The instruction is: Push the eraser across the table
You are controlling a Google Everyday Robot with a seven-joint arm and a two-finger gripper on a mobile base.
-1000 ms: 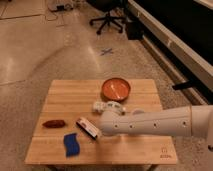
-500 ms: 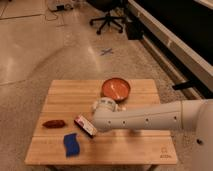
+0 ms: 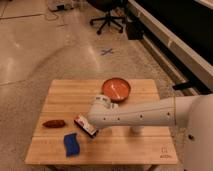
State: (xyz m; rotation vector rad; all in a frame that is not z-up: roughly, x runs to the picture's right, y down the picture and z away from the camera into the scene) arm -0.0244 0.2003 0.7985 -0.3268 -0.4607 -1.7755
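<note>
The eraser (image 3: 84,125), a small black block with a red-and-white label, lies left of centre on the light wooden table (image 3: 65,95). My white arm reaches in from the right, and the gripper (image 3: 92,124) at its tip sits right against the eraser's right end, partly covering it. The blue wavy pad (image 3: 71,144) lies just in front of and left of the eraser.
An orange bowl (image 3: 116,89) stands at the table's far side, right of centre. A reddish-brown oblong object (image 3: 53,123) lies near the left edge. A white object (image 3: 136,130) shows under my arm. An office chair (image 3: 106,15) stands on the floor behind.
My arm has moved slightly left.
</note>
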